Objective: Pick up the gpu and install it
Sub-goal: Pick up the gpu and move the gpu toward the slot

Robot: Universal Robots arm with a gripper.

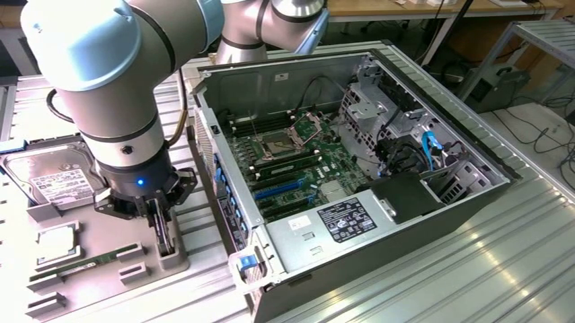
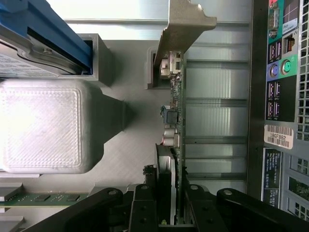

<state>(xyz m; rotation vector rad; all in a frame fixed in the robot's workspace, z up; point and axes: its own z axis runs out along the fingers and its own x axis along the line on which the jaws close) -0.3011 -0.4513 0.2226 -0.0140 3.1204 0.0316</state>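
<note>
**Gpu point(image 2: 175, 121) pickup: grasp made, card in its holder**

**Location.** The gpu stands on edge in a slotted holder point(image 2: 150, 67) on the grey tray point(image 1: 99, 222), at the exterior view's left, just beside the open case point(image 1: 404, 269). Its pale bracket point(image 2: 186, 24) is at the end away from the gripper. A hard drive point(image 1: 58, 178) and a memory stick point(image 1: 77, 264) lie on the same tray, apart from the card.

**Gripper.** The gripper point(image 1: 155, 217) points straight down over the card. In the wrist view the fingers point(image 2: 143, 203) flank the fan end, one on each face, and appear to pinch the gpu between them. No gap shows on either side.

**Step in hand.** Judged from these views, this is the pickup step. The grasp looks made, but the lower edge of the card appears to sit in the holder, so the lift is not yet done. Installation has not begun: the blue slots point(image 1: 279, 190) on the motherboard point(image 1: 297, 168) carry no card.

**Requirements for the move.**
1. Pull straight up, in line with the holder walls, so the card does not bind or tilt.
2. Keep the bracket clear of the holder and the case wall.
3. Maintain a firm pinch; a thin card can pivot between the fingers.
</note>
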